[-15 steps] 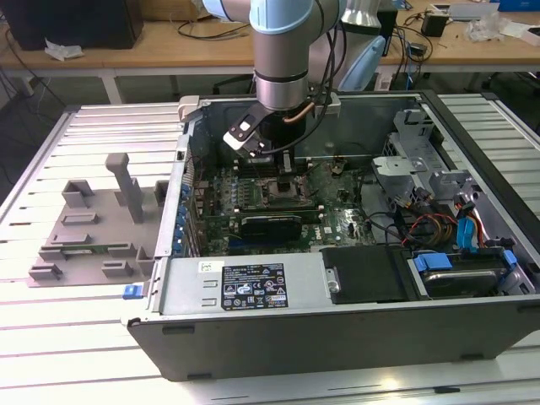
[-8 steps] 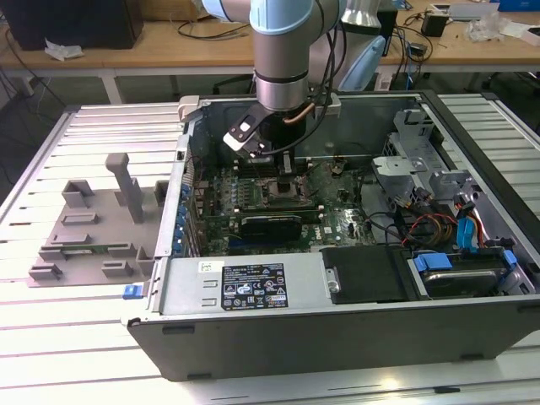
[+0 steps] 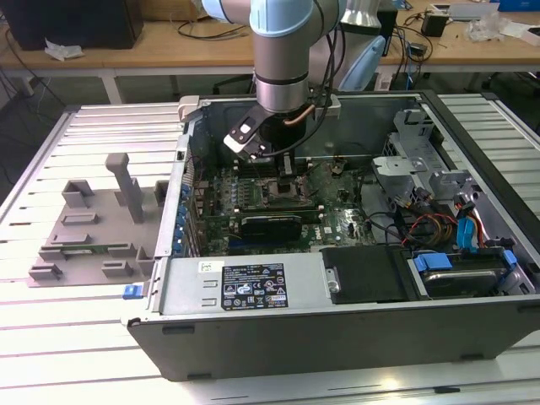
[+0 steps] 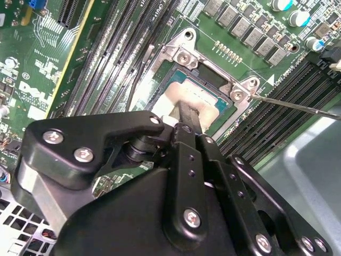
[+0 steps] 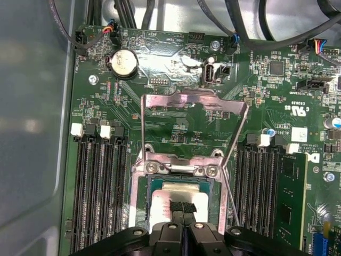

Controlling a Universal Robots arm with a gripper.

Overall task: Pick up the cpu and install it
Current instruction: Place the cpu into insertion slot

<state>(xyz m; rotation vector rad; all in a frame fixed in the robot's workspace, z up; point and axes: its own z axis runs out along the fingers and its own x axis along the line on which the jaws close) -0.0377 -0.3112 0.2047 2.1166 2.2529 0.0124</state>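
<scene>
The cpu (image 5: 173,196) (image 4: 171,96), a flat square chip with a silvery top, lies inside the bright metal socket frame (image 5: 139,176) on the green motherboard (image 3: 253,190). The socket's hinged cover plate (image 5: 194,102) stands flipped open, and its thin lever (image 4: 298,105) sticks out to one side. My gripper (image 5: 181,207) (image 4: 189,113) (image 3: 283,162) hangs straight over the socket inside the computer case (image 3: 253,312). Its two black fingertips are shut together, resting on or just above the middle of the cpu's top; I cannot tell whether they touch.
Rows of memory slots (image 5: 98,192) flank the socket on both sides. A black expansion card (image 3: 270,226), cables (image 3: 430,228) and a drive cage (image 3: 413,152) crowd the case. A grey plastic tray (image 3: 84,228) lies on the slatted table at the exterior view's left.
</scene>
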